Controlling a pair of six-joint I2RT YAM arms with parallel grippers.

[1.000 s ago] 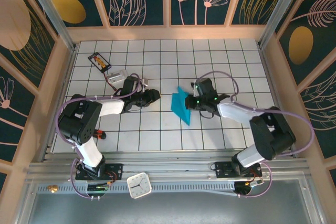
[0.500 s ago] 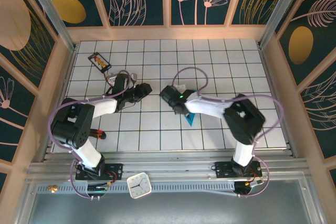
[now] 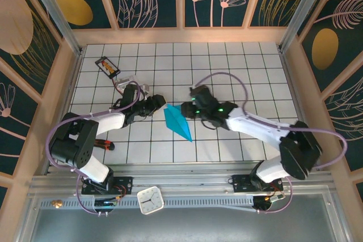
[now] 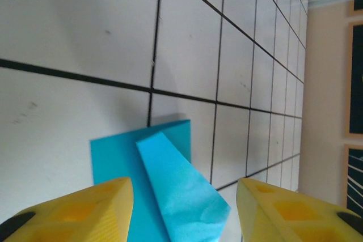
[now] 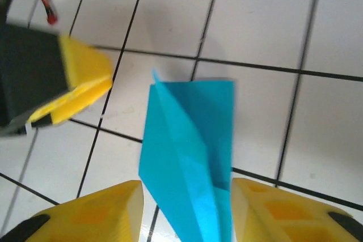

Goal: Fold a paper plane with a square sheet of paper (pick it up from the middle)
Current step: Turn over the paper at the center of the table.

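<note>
The teal-blue paper plane (image 3: 177, 122) lies folded on the white tiled floor, its point toward the near edge. My left gripper (image 3: 163, 103) is at its upper left, and my right gripper (image 3: 182, 109) is at its upper right. In the left wrist view the paper plane (image 4: 181, 196) sits between my open yellow fingers (image 4: 85, 211), clear of both. In the right wrist view the paper plane (image 5: 187, 145) runs down between the open fingers (image 5: 96, 213), with a gap on the left side. The left gripper's yellow finger (image 5: 82, 80) shows at upper left there.
A small black card with orange marks (image 3: 108, 66) lies at the far left of the floor. A small red item (image 3: 108, 144) sits by the left arm. A white clock (image 3: 151, 200) rests on the near rail. Wooden walls (image 3: 65, 83) enclose the floor.
The right gripper went from shut to open and the paper now lies on the floor, further left. The left gripper moved slightly left and opened wider.
</note>
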